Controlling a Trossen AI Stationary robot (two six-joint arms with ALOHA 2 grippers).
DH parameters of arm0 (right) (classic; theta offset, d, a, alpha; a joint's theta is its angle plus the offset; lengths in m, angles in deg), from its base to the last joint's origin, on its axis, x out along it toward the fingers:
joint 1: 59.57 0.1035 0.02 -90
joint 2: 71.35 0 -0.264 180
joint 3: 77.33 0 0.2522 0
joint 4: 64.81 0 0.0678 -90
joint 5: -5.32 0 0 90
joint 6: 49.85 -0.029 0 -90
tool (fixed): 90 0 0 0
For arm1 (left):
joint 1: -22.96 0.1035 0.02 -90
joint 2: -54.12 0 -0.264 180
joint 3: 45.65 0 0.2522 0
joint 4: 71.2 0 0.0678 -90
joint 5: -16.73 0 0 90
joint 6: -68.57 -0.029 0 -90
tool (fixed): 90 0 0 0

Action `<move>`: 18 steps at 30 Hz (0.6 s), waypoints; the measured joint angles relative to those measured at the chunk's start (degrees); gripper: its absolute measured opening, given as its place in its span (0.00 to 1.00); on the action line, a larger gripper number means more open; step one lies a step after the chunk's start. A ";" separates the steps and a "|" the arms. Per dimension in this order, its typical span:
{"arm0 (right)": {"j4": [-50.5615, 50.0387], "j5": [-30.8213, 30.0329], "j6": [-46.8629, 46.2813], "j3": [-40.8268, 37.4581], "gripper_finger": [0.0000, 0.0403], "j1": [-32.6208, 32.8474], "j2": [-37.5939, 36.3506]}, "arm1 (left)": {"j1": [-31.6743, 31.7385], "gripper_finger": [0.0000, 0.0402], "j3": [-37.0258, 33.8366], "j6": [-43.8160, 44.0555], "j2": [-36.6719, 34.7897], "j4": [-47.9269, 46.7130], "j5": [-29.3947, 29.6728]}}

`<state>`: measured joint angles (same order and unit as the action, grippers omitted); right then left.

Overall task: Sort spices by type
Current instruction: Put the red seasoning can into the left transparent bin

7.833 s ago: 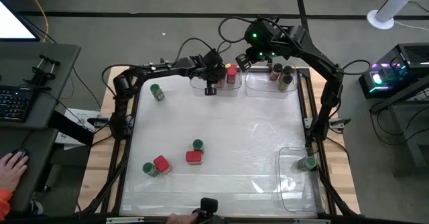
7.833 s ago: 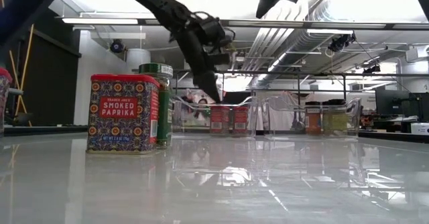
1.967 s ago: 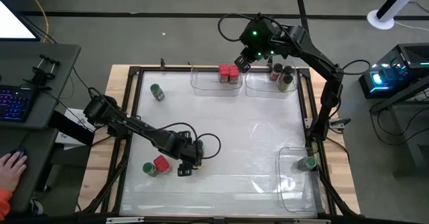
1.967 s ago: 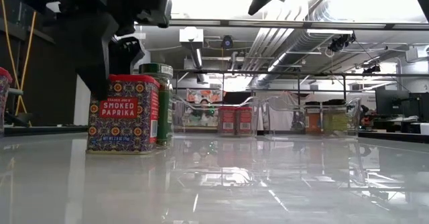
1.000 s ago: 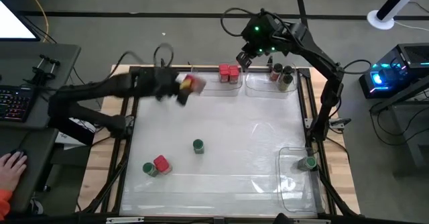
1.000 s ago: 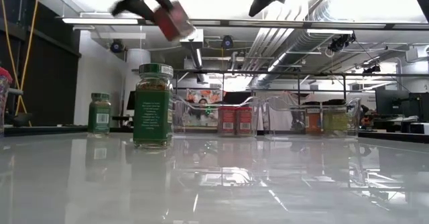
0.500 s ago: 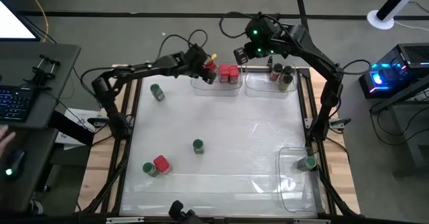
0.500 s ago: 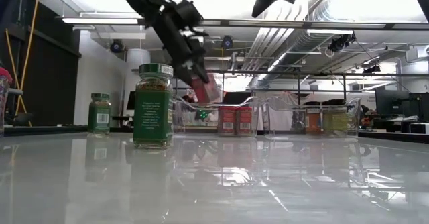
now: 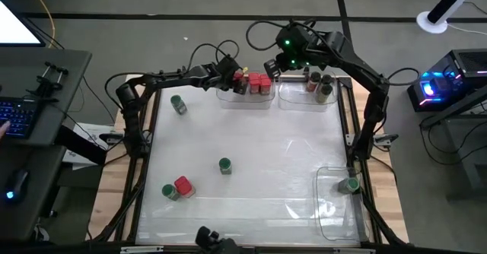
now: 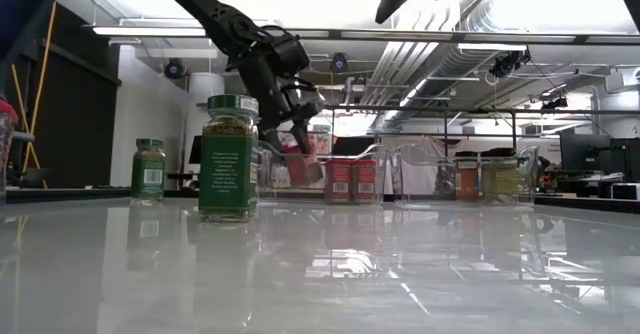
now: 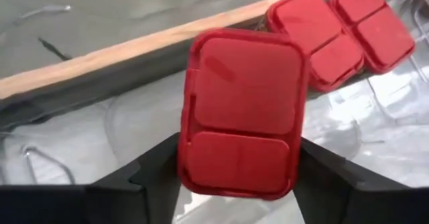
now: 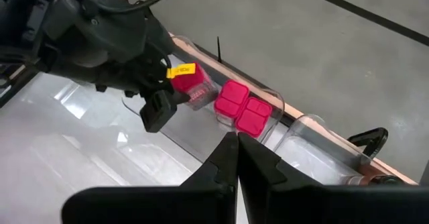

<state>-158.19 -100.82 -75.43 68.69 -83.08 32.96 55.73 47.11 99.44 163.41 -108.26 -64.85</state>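
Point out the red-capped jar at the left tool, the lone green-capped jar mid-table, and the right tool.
Red-capped jar (image 11: 241, 113): left wrist view, on its cap.
Green-capped jar (image 9: 224, 164): high view, on its lid.
Right tool (image 12: 236, 158): right wrist view, between its closed fingertips.

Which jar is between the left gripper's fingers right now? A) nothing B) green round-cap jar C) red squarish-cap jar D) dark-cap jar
C: the left wrist view shows a red squarish-cap jar sitting between the left gripper fingers, over the clear bin at the table's far edge, next to the two red-capped jars already in it.
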 joint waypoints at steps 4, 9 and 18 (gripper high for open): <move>-0.06 -0.25 0.07 0.01 0.00 0.02 0.00 | -0.09 0.65 0.00 0.04 0.27 2.47 -0.25; -0.12 -0.28 0.07 -0.01 0.00 0.01 0.00 | -0.02 0.66 0.11 0.44 0.19 3.75 -0.96; -0.22 -0.39 0.50 0.01 0.00 0.01 0.00 | 1.56 0.60 0.02 -14.79 -7.27 1.50 -3.75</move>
<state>-158.41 -101.21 -74.93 68.69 -83.07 32.96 57.29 47.13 84.65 156.14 -106.76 -68.60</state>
